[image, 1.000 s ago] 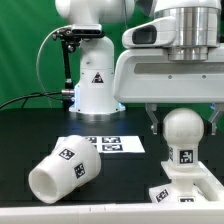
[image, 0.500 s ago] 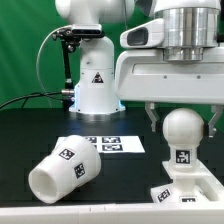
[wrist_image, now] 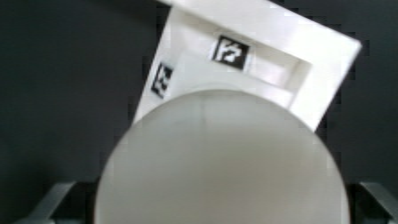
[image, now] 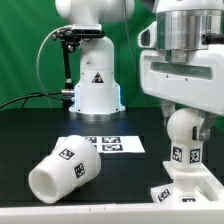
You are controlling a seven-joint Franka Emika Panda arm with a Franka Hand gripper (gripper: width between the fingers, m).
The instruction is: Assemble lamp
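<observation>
The white bulb (image: 185,132) stands upright on the blocky square base (image: 192,188) at the exterior view's right. My gripper (image: 186,120) hangs over the bulb with a finger on each side of its round head, and the jaws are closed on it. In the wrist view the bulb head (wrist_image: 214,160) fills the picture, with the tagged base (wrist_image: 249,60) beyond it. My fingers (wrist_image: 63,203) show at the edges, against the bulb. The tapered shade (image: 62,168) lies on its side on the black table at the exterior view's left.
The marker board (image: 112,144) lies flat behind the shade. The big white robot pedestal (image: 95,85) with a triangle sticker stands at the back, and a green backdrop is behind it.
My wrist has turned about the bulb, so the hand now shows narrower in the exterior view. The fingers stay around the bulb head. The bulb has turned with the hand; base and shade have not moved.
</observation>
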